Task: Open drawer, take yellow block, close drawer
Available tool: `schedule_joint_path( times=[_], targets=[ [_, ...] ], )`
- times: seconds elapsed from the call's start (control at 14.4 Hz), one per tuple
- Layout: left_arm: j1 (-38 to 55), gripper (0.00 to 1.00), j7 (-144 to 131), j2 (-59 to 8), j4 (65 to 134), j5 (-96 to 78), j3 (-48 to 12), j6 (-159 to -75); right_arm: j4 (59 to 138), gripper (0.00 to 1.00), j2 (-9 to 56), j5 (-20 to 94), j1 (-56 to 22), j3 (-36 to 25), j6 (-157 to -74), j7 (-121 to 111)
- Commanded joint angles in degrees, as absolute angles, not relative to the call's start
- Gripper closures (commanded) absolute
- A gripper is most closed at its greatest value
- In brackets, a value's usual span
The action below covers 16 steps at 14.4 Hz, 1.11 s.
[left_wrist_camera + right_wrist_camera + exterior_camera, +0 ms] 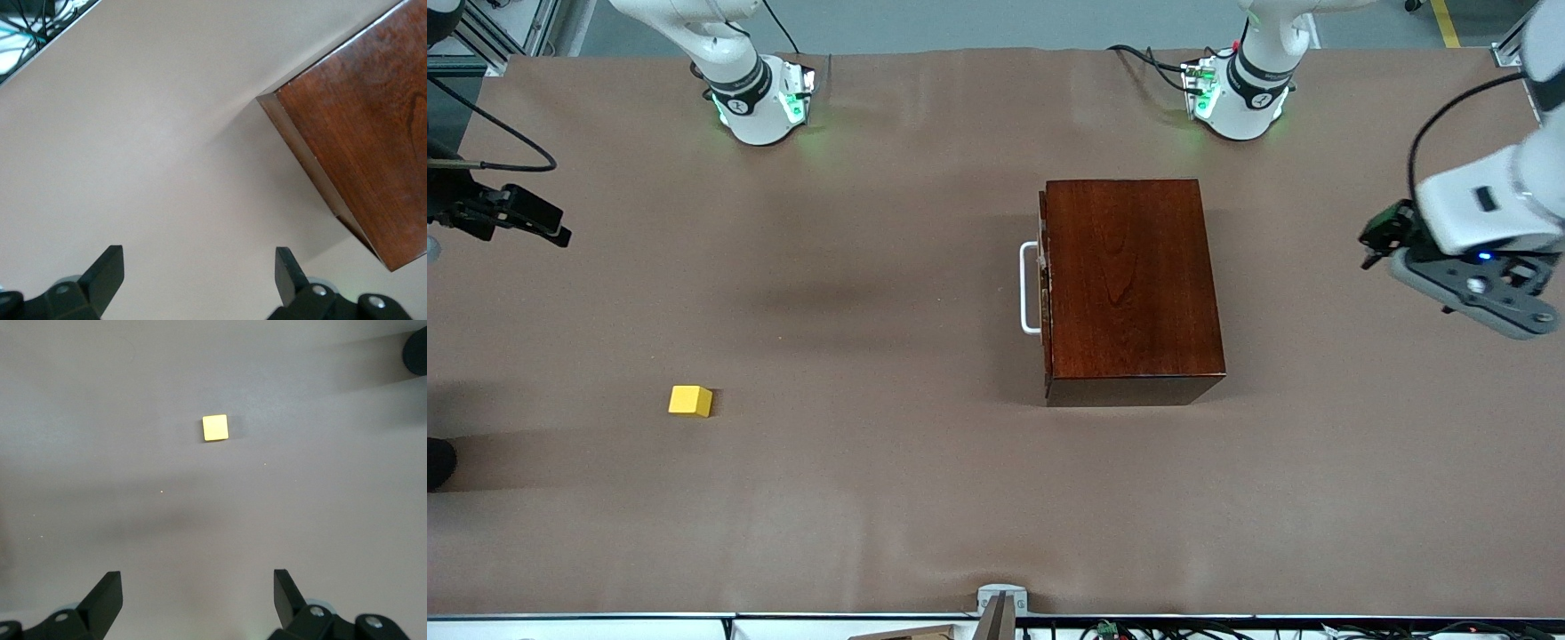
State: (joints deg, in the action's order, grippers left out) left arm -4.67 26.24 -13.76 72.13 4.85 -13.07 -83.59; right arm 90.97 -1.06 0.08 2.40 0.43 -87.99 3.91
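The mahogany box (1134, 284) stands mid-table toward the left arm's end. Its drawer (1043, 293) is pushed in, and the white handle (1030, 287) faces the right arm's end. The yellow block (690, 401) lies on the bare table toward the right arm's end, nearer the front camera than the box. It also shows in the right wrist view (215, 427). My right gripper (198, 587) is open and empty, up over the table at the right arm's end (525, 218). My left gripper (199, 267) is open and empty, over the table beside the box (360, 127), at the left arm's end (1467, 284).
Brown cloth covers the table (871, 516). A black round object (438, 462) sits at the table edge at the right arm's end, near the block. Both arm bases (760, 98) stand along the edge farthest from the front camera.
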Motion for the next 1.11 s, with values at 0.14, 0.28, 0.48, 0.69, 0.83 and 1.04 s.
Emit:
schedule_joint_path(
  times=[0.14,0.28,0.48,0.69,0.83,1.04],
  targets=[
    [0.25,0.0,19.21,-10.11,74.0,2.37,-4.25,-83.5,90.44,0.0,-0.88,-0.35,3.16,1.06,-87.89,4.57],
    [1.05,0.0,7.96,-9.24,74.88,1.58,-3.34,-83.41,90.35,0.0,-0.7,-0.35,3.34,1.05,-87.89,4.57],
    [1.49,0.0,0.98,-5.02,80.05,1.58,-3.25,-86.03,90.35,0.0,-0.7,-0.44,3.43,1.05,-87.89,4.57],
    [1.67,0.0,0.35,-0.1,86.56,-0.69,-1.86,-90.08,90.35,0.0,-0.7,-0.44,3.25,1.05,-87.89,4.57],
    [3.16,0.0,-0.26,-0.09,86.57,-1.41,1.04,-89.74,90.35,0.0,-0.79,-0.35,3.16,1.05,-87.8,4.48],
    [3.25,0.0,-1.58,-0.26,86.22,-1.32,0.79,-88.95,90.35,0.0,-0.79,-0.35,2.81,1.23,-87.89,4.48]
  ],
)
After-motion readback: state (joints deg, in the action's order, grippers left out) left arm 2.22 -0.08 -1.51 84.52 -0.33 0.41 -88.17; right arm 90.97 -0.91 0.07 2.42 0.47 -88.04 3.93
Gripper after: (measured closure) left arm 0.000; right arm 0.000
